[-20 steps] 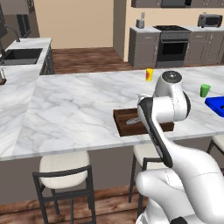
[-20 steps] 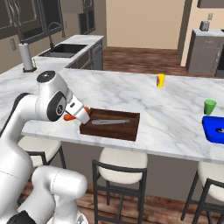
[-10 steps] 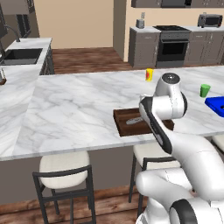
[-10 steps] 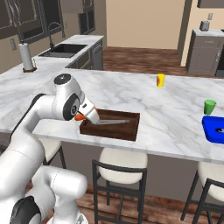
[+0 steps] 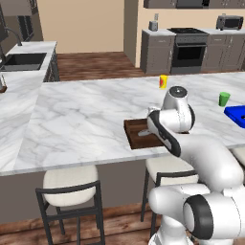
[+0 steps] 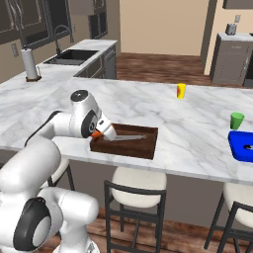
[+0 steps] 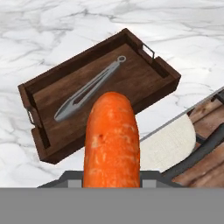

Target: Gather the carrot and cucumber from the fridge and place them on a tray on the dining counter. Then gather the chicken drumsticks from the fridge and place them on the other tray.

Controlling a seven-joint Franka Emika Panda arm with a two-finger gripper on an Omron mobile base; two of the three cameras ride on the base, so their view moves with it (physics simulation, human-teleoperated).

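An orange carrot (image 7: 112, 140) sticks out of my gripper (image 7: 112, 180), which is shut on it. In the right base view the gripper (image 6: 102, 132) holds the carrot (image 6: 94, 133) at the near left end of a dark wooden tray (image 6: 148, 144) on the marble dining counter (image 6: 148, 106). Metal tongs (image 7: 89, 89) lie inside the tray (image 7: 144, 76). In the left base view my arm covers most of the tray (image 5: 134, 135). The cucumber, the chicken drumsticks and the fridge are out of view.
A yellow cup (image 6: 181, 90) and a green cup (image 6: 237, 120) stand further along the counter, with a blue tray (image 6: 242, 146) at its right end. Stools (image 6: 136, 183) line the near edge. A paper towel roll (image 6: 30, 64) and a sink (image 6: 74, 54) are at the back left.
The arm has swung the carrot forward and slightly down, from over the counter just left of the tray to the tray's near left end. The grip has stayed the same.
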